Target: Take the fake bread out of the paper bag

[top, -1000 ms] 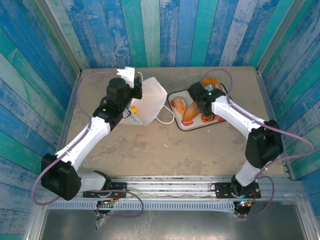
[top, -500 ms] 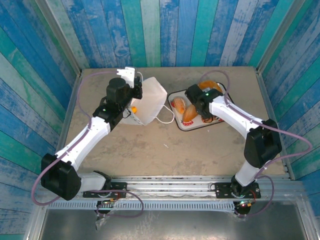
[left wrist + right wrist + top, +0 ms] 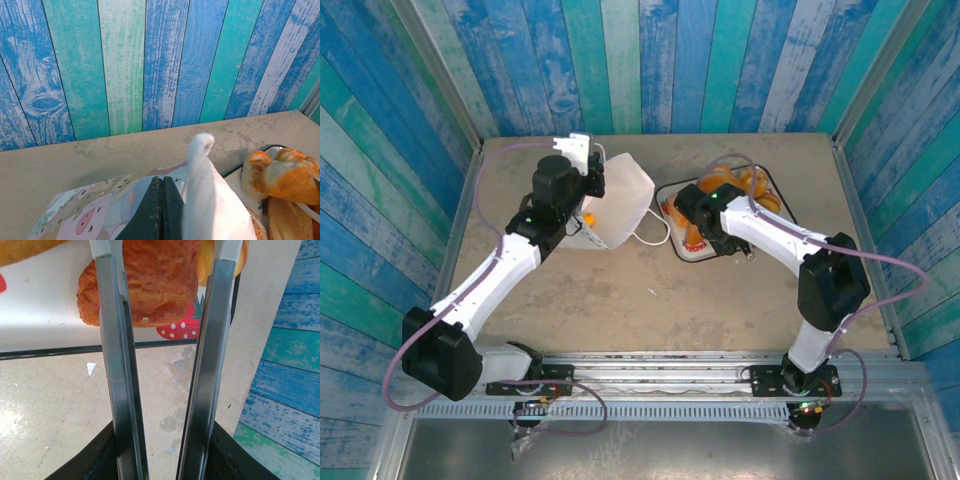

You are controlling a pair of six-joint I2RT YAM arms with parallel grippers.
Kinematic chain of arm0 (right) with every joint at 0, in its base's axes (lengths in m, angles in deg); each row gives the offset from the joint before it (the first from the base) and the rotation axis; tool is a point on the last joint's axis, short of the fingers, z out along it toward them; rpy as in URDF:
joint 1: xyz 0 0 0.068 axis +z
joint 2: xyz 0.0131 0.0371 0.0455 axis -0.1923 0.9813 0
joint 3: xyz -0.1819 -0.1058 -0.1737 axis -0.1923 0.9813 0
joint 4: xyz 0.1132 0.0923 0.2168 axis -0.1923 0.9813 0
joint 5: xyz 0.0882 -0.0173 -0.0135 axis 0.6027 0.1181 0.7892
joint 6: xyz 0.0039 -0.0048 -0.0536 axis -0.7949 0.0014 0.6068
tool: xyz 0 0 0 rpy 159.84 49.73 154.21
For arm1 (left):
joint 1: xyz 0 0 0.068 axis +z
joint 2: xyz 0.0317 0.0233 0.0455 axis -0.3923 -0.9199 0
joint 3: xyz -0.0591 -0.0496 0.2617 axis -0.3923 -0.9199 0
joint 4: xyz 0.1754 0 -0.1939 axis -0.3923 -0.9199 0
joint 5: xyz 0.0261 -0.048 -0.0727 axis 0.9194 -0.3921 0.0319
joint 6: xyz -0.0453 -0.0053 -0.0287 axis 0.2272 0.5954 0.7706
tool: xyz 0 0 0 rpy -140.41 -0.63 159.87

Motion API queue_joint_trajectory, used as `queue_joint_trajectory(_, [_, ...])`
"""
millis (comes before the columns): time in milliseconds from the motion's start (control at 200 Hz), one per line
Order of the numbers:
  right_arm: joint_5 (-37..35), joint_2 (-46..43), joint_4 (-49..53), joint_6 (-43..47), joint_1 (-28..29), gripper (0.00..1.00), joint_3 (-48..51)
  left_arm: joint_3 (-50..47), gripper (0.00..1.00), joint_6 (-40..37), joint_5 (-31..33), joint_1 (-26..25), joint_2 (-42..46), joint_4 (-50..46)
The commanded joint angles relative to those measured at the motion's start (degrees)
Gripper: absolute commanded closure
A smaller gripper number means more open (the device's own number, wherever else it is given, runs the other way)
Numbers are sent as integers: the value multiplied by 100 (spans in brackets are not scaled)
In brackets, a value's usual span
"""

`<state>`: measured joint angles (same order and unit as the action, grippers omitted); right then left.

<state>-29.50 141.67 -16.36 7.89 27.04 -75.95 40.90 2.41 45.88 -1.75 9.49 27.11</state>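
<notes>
**Far side of the table: bag pinched, bread on the tray**

Toward the far edge of the table [image 3: 650,300], left of the middle, we've got the paper bag [image 3: 620,205] tipped over with its mouth facing the left arm. The left gripper [image 3: 160,187] is clamped on the bag's rim with its jaws fully together. From the left wrist we see the white paper folding up right beside the fingers. An orange piece [image 3: 588,215] peeks out of the bag's mouth in the top view, and it looks to us like bread sitting inside.

Right of the bag, also near the far edge, sits the strawberry tray [image 3: 45,315] with the fake bread [image 3: 735,182] piled on it. The bag's cord handle [image 3: 655,235] lies just beside the tray. The right gripper [image 3: 162,270] hangs across the tray's rim, jaws a narrow gap apart with nothing clamped between them. One golden-brown pastry [image 3: 150,290] lies on the tray right at the fingertips, and we can't tell whether the tips touch it.
</notes>
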Motion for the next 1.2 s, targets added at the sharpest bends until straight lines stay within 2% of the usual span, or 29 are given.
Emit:
queue_joint_trajectory(0, [191, -3, 263, 0, 29, 61, -119, -22, 100, 41, 12, 6, 189, 171])
queue_joint_trajectory(160, [245, -60, 390, 46, 36, 61, -97, -40, 100, 41, 39, 6, 226, 171])
queue_joint_trajectory(421, [-199, 3, 800, -134, 29, 55, -129, -27, 100, 74, -2, 6, 224, 224])
queue_joint_trajectory(1192, [-307, -301, 1375, -341, 172, 53, -57, 41, 100, 112, -57, 7, 233, 252])
